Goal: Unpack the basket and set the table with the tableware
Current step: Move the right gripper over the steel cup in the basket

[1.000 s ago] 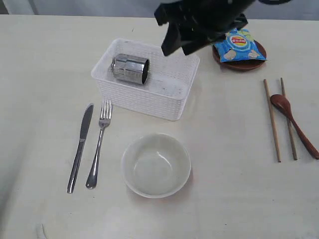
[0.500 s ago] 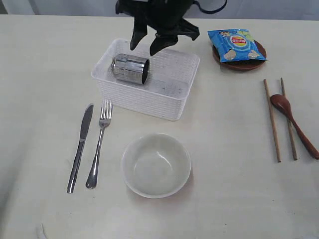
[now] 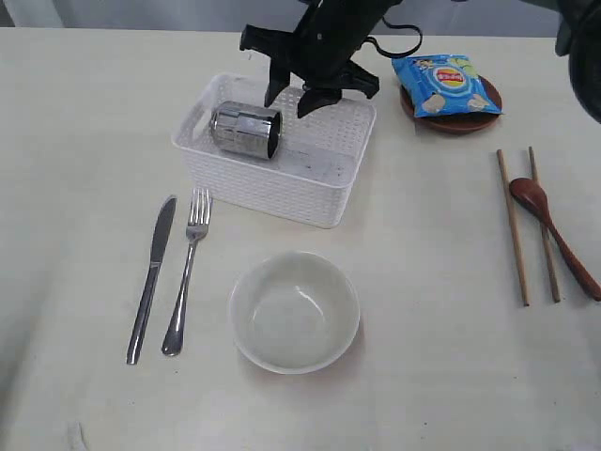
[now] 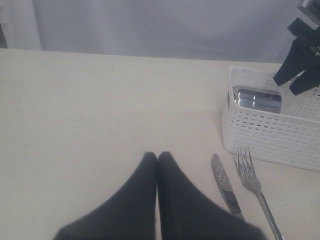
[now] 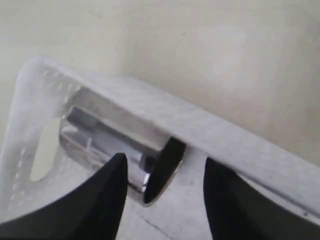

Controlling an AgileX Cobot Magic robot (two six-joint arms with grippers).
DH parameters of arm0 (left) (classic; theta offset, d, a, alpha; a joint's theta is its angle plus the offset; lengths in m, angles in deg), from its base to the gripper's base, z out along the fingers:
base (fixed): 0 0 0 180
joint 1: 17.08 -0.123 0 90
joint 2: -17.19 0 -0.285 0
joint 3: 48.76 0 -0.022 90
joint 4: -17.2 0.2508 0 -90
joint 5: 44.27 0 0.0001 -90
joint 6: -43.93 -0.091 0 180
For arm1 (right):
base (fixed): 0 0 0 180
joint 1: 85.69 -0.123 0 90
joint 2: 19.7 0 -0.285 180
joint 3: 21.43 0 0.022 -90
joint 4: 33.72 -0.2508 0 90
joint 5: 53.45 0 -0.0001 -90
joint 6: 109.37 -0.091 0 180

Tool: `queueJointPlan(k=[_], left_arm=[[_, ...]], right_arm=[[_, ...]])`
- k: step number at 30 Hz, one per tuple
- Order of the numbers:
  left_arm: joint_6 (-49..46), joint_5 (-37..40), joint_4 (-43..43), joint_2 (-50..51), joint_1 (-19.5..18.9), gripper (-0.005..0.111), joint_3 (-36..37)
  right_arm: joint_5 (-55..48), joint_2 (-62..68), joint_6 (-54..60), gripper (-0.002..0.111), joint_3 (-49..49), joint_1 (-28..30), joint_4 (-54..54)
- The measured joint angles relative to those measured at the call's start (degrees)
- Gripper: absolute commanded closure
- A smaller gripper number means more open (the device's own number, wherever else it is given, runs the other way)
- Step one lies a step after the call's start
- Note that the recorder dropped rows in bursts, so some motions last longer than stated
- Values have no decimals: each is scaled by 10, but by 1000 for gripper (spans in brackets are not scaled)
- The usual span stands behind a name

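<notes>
The white basket [image 3: 268,195] stands on the table [image 3: 84,132], with the steel cup [image 3: 246,130] lying on its side inside. My right gripper [image 3: 289,105] hangs open over the basket's far part, just right of the cup, with nothing between its fingers. In the right wrist view the open gripper [image 5: 165,162] points down at the cup's dark mouth [image 5: 162,170] inside the basket [image 5: 235,137]. Knife [image 3: 152,277], fork [image 3: 185,277] and bowl [image 3: 294,310] lie in front of the basket. Chopsticks [image 3: 513,225] and spoon [image 3: 556,237] lie at the right. My left gripper [image 4: 157,156] is shut and empty above bare table.
A blue chip bag [image 3: 444,85] rests on the small brown plate [image 3: 460,124] at the back right. In the left wrist view the basket [image 4: 270,135], cup [image 4: 257,97], knife [image 4: 225,182] and fork [image 4: 252,175] show off to one side.
My right gripper has swung left from the basket's far right corner and come down over the basket beside the cup. Nothing on the table has moved.
</notes>
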Motion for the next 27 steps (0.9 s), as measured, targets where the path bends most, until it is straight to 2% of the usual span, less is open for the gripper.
queueJointPlan(k=[8,20,25,27], left_arm=[[0,0,0,0,0,107,0],[0,0,0,0,0,107,0],[0,0,0,0,0,107,0],[0,0,0,0,0,107,0]], right_arm=[[-2,7,22,62,5,52,6],[6,7,9,62,81,66,111],[-44,7,46,62,94,84,82],[-70,7,87,68,96,85,45]])
